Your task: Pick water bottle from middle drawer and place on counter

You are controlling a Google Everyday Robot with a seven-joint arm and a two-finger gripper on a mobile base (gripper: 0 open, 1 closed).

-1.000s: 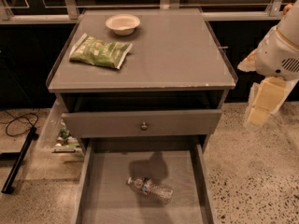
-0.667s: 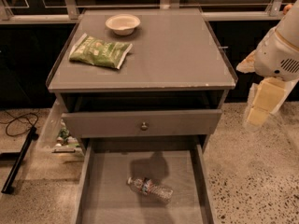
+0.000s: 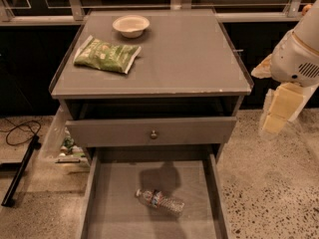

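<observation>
Nearest me, the small clear ribbed plastic water bottle lies on its side on the bare floor of the pulled-out grey wooden middle drawer, a little right of centre, its cap end towards the left. It has a red-and-blue label band, with writing too small to read. Off to the right, clear of the cabinet, the cream-coloured gripper hangs downward from the white rounded arm over the speckled floor. Whether it is wide or narrow I cannot tell. Beyond is the flat grey counter, bearing a green crinkled bag and a pale shallow bowl.

One water bottle, one green bag, one bowl, one tool at right
</observation>
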